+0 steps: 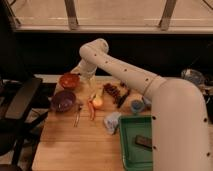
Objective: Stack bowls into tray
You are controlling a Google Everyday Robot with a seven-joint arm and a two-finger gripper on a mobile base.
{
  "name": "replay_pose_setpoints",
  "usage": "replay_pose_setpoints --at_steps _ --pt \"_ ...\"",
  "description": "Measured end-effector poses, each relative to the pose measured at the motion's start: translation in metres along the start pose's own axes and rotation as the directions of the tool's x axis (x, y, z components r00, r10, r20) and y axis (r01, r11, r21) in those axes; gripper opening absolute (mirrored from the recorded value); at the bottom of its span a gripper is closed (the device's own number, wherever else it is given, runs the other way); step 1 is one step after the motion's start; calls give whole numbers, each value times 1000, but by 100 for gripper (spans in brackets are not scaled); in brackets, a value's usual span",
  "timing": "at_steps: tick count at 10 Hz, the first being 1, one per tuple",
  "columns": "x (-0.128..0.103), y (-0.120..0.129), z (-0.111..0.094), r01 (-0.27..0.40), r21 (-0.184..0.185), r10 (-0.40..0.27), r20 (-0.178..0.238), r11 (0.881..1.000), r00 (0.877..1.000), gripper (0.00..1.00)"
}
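Bowls are seen in the single camera view on the left part of a wooden table [75, 145]: the orange-red bowl [69, 80] is placed near the far edge, and the purple bowl [63, 101] is placed just in front of it, closer to the camera, both upright and apart from each other. The green tray [123, 146] is found at the near right corner of the table, well apart from both bowls, and a small dark object [143, 142] is lying inside it. The gripper [85, 76] is held at the end of the white arm, just to the right of the orange-red bowl; its jaws are spread wide and nothing is gripped by them. Between the bowls and the tray, a round yellowish item [97, 102], a blue-grey cup [136, 106] and a pale crumpled cloth [112, 122] can be noticed. A black chair [20, 100] is standing at the left of the table.
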Motion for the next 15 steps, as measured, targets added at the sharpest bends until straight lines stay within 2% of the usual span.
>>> replay_pose_setpoints --at_steps 2,4,8,11,15 --pt "17 -11 18 35 -1 -35 -12 999 999 80" --pt "26 -11 31 34 19 -33 -26 999 999 80" --pt "29 -15 52 33 92 -30 -32 995 999 80" --pt "28 -22 65 47 107 -45 -24 993 999 80" --pt "30 -30 74 78 119 -72 -48 990 996 80"
